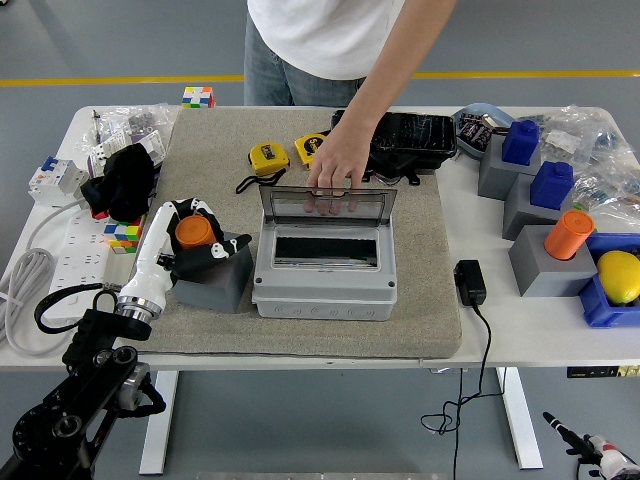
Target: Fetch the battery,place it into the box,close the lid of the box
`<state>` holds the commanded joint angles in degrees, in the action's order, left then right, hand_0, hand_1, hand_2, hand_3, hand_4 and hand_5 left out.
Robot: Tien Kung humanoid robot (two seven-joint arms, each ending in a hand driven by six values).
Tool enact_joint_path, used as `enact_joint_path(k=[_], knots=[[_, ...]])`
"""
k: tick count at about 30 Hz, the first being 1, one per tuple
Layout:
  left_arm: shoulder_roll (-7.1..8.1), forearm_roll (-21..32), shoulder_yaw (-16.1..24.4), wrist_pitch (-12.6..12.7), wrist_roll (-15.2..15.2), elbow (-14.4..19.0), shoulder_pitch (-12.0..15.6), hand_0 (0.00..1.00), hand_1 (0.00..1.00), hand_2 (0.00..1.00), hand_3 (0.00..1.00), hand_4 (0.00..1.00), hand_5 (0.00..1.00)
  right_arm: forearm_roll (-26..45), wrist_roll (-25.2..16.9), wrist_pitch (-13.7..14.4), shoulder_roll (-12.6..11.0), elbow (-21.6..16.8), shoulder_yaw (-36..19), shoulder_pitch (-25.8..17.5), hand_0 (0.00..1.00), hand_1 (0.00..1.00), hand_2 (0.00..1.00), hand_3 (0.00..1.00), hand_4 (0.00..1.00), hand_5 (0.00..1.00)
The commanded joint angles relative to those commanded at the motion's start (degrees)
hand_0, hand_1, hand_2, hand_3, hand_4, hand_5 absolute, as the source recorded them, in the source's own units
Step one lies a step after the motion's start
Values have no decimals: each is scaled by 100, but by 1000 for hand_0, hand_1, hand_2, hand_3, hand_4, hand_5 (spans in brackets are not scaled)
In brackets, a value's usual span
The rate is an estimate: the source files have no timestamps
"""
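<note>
Orange battery (195, 231) held in the left hand (200, 243) fingers, just left of the open box (325, 272).

The battery (194, 232), an orange cylinder, stands upright left of frame centre, atop a grey block. The box (326, 266), grey and rectangular, sits at frame centre. Its clear lid (328, 204) is raised upright at the far edge.

You have one view only, the head camera, set high on the robot's side and looking forward and down. The white table (520, 330) nearly fills its width, near edge low in frame, floor beyond; a person's torso (320, 40) crosses the top edge.
</note>
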<state>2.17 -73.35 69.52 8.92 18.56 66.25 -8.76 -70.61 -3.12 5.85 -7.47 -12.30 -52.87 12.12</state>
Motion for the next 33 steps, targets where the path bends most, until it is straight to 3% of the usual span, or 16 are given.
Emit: enact_joint_path(k=[16, 17, 22, 23, 27, 33], knots=[[10, 48, -35, 220, 34, -5, -9, 40, 45, 97, 104, 982, 2, 34, -1, 1, -5, -1, 61, -4, 903, 885, 820, 858, 998, 998], [12, 48, -37, 227, 34, -3, -7, 35, 30, 81, 92, 838, 2, 35, -1, 1, -5, -2, 64, -4, 903, 885, 820, 858, 998, 998], [17, 62, -27, 264, 38, 5, -4, 35, 30, 81, 92, 838, 2, 36, -2, 1, -6, -1, 72, -6, 903, 885, 820, 858, 998, 998], [17, 64, -23, 271, 40, 8, -3, 29, 20, 73, 87, 759, 2, 36, -2, 1, -6, -1, 72, -7, 903, 884, 820, 858, 998, 998], [43, 30, -14, 303, 32, 69, -16, 29, 20, 73, 87, 759, 2, 34, -3, 0, -6, 1, 66, -7, 903, 884, 820, 858, 998, 998], [125, -299, 117, 371, -54, 377, -92, 30, 24, 73, 89, 755, 2, 31, -4, 0, -5, 5, 58, -4, 903, 884, 820, 858, 998, 998]])
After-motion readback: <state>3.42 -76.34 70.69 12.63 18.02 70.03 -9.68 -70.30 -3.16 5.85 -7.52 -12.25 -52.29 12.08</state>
